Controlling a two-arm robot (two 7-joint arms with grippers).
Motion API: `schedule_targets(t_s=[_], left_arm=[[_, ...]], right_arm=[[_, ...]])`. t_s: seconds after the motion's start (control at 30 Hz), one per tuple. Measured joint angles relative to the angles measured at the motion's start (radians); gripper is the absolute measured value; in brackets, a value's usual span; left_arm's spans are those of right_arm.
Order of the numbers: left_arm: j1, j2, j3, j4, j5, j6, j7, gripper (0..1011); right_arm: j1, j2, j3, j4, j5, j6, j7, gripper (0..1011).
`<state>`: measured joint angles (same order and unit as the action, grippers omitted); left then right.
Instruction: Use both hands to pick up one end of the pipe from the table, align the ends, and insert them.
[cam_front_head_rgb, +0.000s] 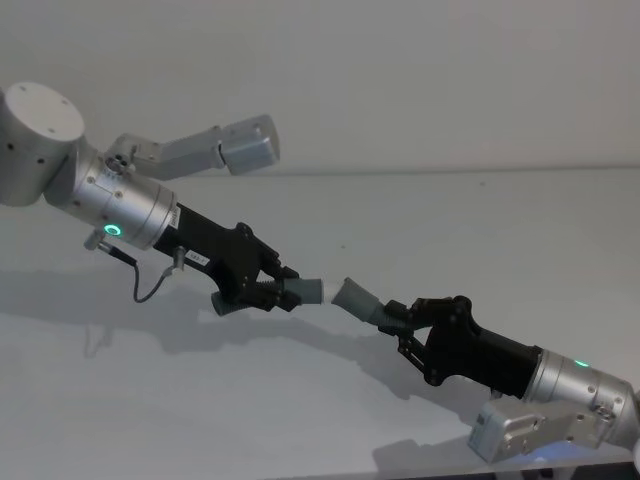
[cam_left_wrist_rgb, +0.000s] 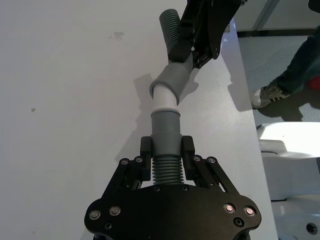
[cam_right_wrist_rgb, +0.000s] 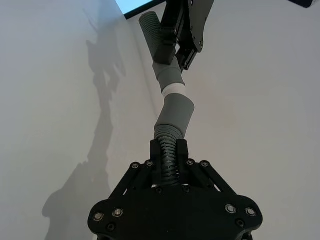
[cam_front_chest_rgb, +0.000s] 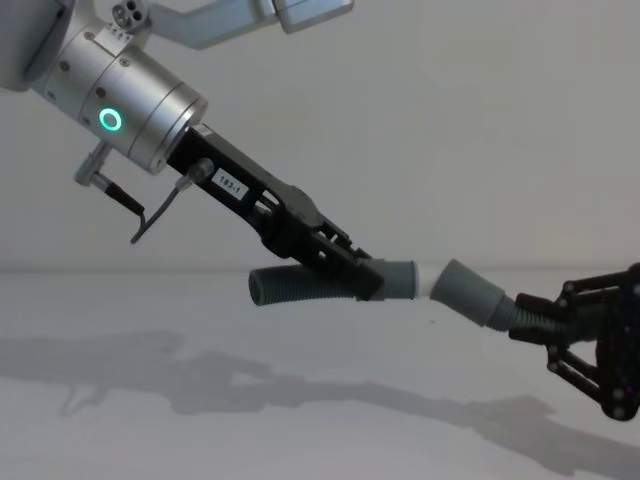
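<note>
In the middle of the head view I am holding both pipe pieces up off the table (cam_front_head_rgb: 480, 210), end to end. My left gripper (cam_front_head_rgb: 275, 290) is reaching in from the upper left of the frame, its fingers (cam_left_wrist_rgb: 187, 150) clamped together on the smooth collar of the piece with the white tip (cam_front_head_rgb: 322, 291). The rest of that piece's smooth grey collar (cam_left_wrist_rgb: 165, 129) is sticking out just past my fingertips, and its ribbed tail (cam_front_chest_rgb: 295, 287) is trailing back under the gripper in the chest view.

My right gripper (cam_front_head_rgb: 400, 328) is coming in from the lower right of the frame, its fingers (cam_right_wrist_rgb: 182, 152) closed on the ribbed neck of the socket piece (cam_front_head_rgb: 356, 300), with the wide grey socket (cam_right_wrist_rgb: 176, 114) pointing toward the other piece.

In both wrist views the white tip is meeting the socket's mouth, and the two pieces are sitting at an angle to each other rather than in one straight line. In the chest view, just right of centre, a short band of white is showing between collar and socket. I cannot tell how far in the tip is sitting.
</note>
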<state>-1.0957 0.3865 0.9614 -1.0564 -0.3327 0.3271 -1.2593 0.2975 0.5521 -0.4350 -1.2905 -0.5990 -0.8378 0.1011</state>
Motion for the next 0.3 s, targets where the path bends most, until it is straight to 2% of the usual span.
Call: schedule_targets(t_s=[0.3], left_arm=[[-0.003, -0.004, 0.003, 0.002, -0.002, -0.002, -0.002, 327]], right_arm=[[0.003, 0.001, -0.003, 0.001, -0.001, -0.006, 0.003, 158]])
